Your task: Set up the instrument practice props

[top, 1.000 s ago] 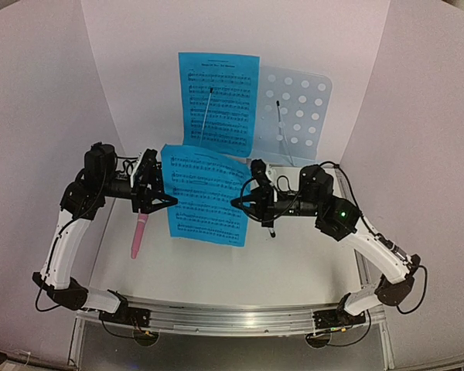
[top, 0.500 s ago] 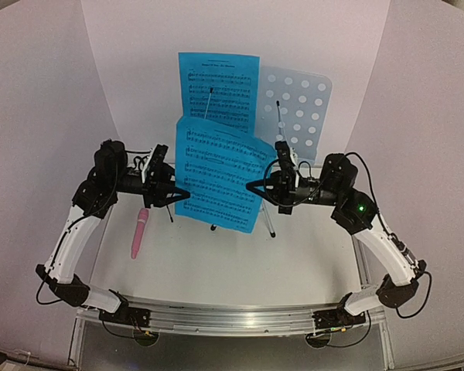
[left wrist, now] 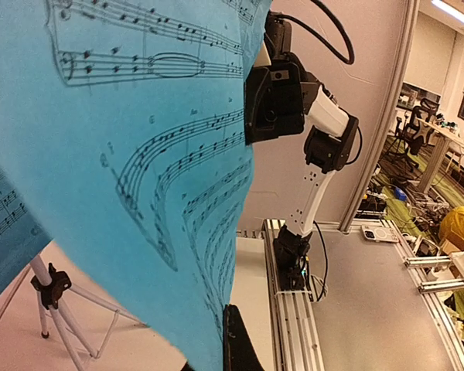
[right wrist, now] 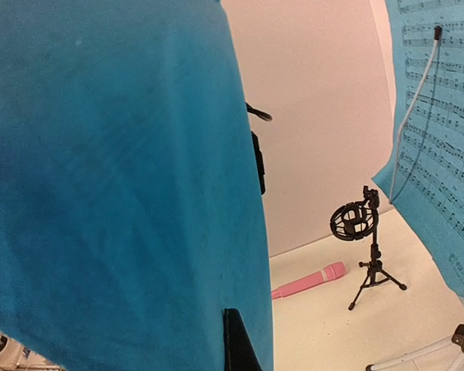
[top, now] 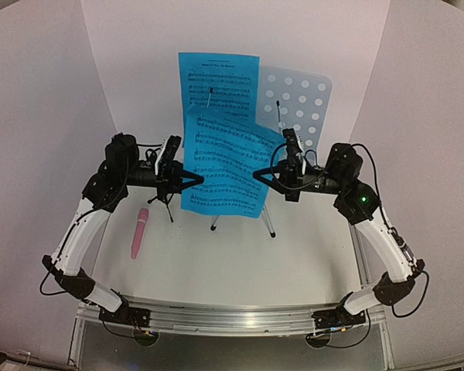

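Note:
Both grippers hold one blue sheet-music page point(top: 224, 166) in the air in front of the music stand. My left gripper point(top: 195, 180) is shut on its left edge and my right gripper point(top: 257, 176) is shut on its right edge. The page point(left wrist: 124, 154) covers about the left half of the left wrist view, with one black finger point(left wrist: 236, 344) against it. Its plain back point(right wrist: 124, 193) covers about the left half of the right wrist view. The other page point(top: 216, 85) rests on the pale-blue perforated stand point(top: 301, 108). On the table to the left lie the pink microphone point(top: 139, 232) and the black tripod mic holder point(top: 166, 202).
The stand's silver tripod legs point(top: 267, 220) spread on the table below the held page. White walls close the back and sides. The mic holder point(right wrist: 365, 247) and the pink microphone point(right wrist: 309, 280) show past the page in the right wrist view.
Both arms have lifted the held page up and back toward the stand. The left jaws have closed on the page's edge.

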Robot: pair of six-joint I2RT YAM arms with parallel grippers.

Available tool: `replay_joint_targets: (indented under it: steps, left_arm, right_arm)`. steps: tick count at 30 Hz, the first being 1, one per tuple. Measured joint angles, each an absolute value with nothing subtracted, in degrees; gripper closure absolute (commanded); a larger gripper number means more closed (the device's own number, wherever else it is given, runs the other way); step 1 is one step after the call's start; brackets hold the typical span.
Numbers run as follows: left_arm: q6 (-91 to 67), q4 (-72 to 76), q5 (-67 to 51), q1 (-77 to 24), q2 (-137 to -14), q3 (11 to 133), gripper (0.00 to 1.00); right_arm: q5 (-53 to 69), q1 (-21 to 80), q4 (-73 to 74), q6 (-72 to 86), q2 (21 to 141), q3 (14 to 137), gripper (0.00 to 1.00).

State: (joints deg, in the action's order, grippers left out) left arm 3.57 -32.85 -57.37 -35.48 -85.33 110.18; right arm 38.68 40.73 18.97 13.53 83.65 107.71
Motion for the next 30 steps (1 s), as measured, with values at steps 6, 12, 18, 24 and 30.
replay_joint_targets:
  steps: [6,12,18,24,30]
  left_arm:
    - [-4.8,-31.7,-53.9,-36.4,-85.7,110.9,1.00]
    - [-15.2,-29.5,-50.6,-37.2,-85.7,112.3,1.00]
    - [-24.5,-27.8,-49.3,-38.6,-87.2,113.3,1.00]
    - [-31.6,-23.9,-48.0,-38.6,-90.4,115.8,1.00]
    - [-27.1,-25.4,-46.1,-38.6,-92.9,121.4,1.00]
  right_arm:
    - [31.4,40.1,19.6,15.9,84.5,108.8,0.64]
    - [20.2,40.1,19.8,20.1,85.4,112.0,0.60]
    - [9.1,40.1,19.8,24.1,88.3,116.5,0.58]
    - [3.0,40.0,19.8,26.2,91.3,119.7,0.60]
    - [0.0,40.0,19.9,26.0,91.0,119.5,0.46]
